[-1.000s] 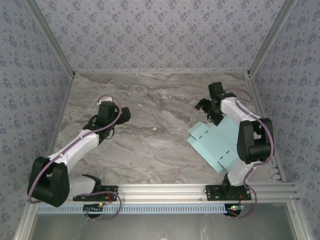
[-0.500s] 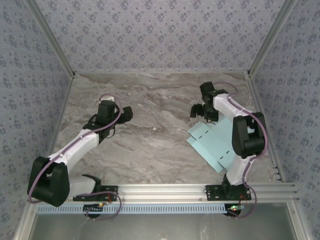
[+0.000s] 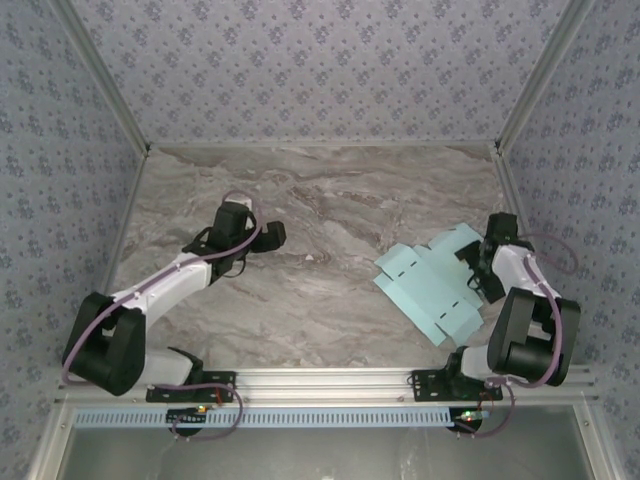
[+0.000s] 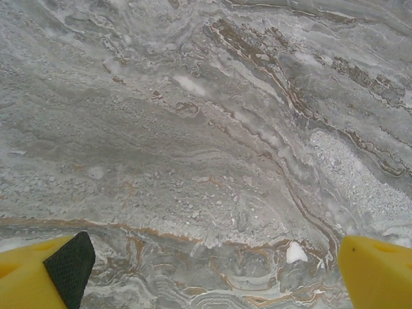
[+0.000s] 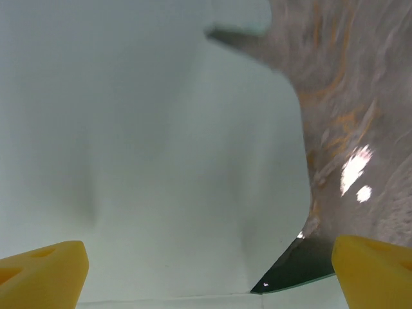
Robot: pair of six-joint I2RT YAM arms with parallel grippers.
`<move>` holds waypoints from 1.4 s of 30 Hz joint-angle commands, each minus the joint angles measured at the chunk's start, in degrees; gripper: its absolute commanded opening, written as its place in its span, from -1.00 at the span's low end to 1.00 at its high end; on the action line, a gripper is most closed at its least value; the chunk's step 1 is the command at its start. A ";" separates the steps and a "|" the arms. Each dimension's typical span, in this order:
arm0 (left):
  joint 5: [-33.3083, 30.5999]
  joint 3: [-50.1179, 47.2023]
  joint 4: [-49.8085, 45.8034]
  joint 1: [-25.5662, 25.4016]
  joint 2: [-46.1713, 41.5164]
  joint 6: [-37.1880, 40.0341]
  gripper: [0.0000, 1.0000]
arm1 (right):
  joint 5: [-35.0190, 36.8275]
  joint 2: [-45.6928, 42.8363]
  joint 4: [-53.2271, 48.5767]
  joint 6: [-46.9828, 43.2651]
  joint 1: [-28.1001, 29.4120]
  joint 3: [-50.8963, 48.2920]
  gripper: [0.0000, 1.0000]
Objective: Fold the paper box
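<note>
The paper box [image 3: 428,287] is a flat pale aqua cut-out with tabbed flaps, lying on the right part of the marble table [image 3: 330,190]. My right gripper [image 3: 473,268] is low at its right edge and points left over it, jaws open. In the right wrist view the card [image 5: 148,148] lies close below the right gripper [image 5: 209,277], and the yellow fingertips [image 5: 42,273] stand wide apart; a dark gap shows under one card edge. My left gripper [image 3: 272,236] is open over bare marble left of centre, well away from the card, with nothing between the left gripper's [image 4: 212,273] fingers.
Patterned walls close in the table on three sides, with metal frame posts at the corners. An aluminium rail [image 3: 330,380] carrying both arm bases runs along the near edge. Bare marble [image 4: 206,129] lies between the left gripper and the card.
My right arm has swung from the far side of the card back to its right edge and dropped low. My left gripper has moved a little to the right, toward the centre.
</note>
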 commanded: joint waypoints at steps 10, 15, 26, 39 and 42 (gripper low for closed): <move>-4.88 4.22 -1.78 -1.03 0.51 1.18 0.98 | -12.39 7.40 18.34 -8.07 17.40 3.94 1.00; -6.46 2.64 -1.13 -1.02 -0.28 1.35 0.99 | -15.49 18.42 21.60 -11.98 26.83 14.79 1.00; -7.05 -0.39 -0.05 -1.03 0.40 -0.57 0.99 | -22.99 26.72 21.44 -14.32 32.93 32.28 1.00; 4.45 6.52 3.59 -1.03 10.21 0.61 0.98 | -36.77 28.84 9.74 -28.23 26.53 28.51 0.92; 6.34 8.85 2.45 -1.03 11.88 0.97 0.99 | -37.97 31.67 11.37 -26.97 25.79 28.78 0.92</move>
